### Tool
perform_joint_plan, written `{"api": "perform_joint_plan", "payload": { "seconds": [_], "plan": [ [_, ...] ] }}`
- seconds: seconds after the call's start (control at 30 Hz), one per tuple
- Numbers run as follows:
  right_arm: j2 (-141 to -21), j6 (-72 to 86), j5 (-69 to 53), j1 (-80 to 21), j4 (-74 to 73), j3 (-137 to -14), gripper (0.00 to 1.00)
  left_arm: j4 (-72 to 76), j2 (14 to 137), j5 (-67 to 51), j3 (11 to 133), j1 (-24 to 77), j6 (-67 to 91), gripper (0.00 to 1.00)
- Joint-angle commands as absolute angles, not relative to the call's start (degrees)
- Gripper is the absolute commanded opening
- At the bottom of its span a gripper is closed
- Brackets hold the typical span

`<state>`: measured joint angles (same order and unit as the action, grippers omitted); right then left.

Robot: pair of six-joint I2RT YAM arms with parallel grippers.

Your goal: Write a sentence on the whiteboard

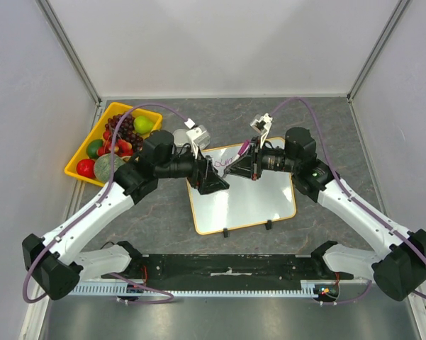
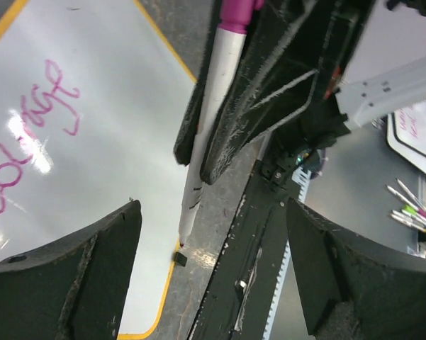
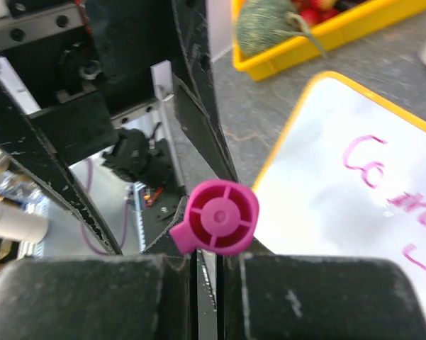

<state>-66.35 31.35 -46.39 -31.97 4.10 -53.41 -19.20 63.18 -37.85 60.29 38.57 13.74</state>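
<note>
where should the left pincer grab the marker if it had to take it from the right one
Probably the bare white barrel of the marker, between its pink cap and the right pincer clamped round its middle. Come side-on, jaws across it: it's a slim round stick.

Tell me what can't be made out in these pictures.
Top view: writing on the whiteboard too small, partly under the left hand and right hand.
Right wrist view: marker tip hidden behind its pink cap; writing blurred, cut by right edge.
Left wrist view: writing cut by left edge.
</note>
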Motion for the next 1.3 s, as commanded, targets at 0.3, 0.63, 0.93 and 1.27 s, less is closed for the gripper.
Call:
{"api": "perform_joint_plan", "payload": {
  "seconds": [0.3,0.63,0.93,1.27],
  "plan": [
    [-57.9,23.0,-18.4,-28.3,-9.6,-51.9,0.00,-14.6,59.5,-22.1,51.7,21.0,26.5,0.89],
    [-54.2,23.6,-14.3,-25.8,-9.7,-50.8,0.00,-0.2,61.7,-30.3,37.7,13.9,28.4,0.90],
    [-53.2,23.5,-14.2,-25.0,-10.5,-50.2,0.00,21.1,67.9,-39.6,29.0,13.4,29.5,0.88],
    [-53.8,23.2,-13.4,-24.7,-10.4,-50.7,0.00,35.0,76.3,-47.3,25.6,13.4,29.1,0.73]
  ]
}}
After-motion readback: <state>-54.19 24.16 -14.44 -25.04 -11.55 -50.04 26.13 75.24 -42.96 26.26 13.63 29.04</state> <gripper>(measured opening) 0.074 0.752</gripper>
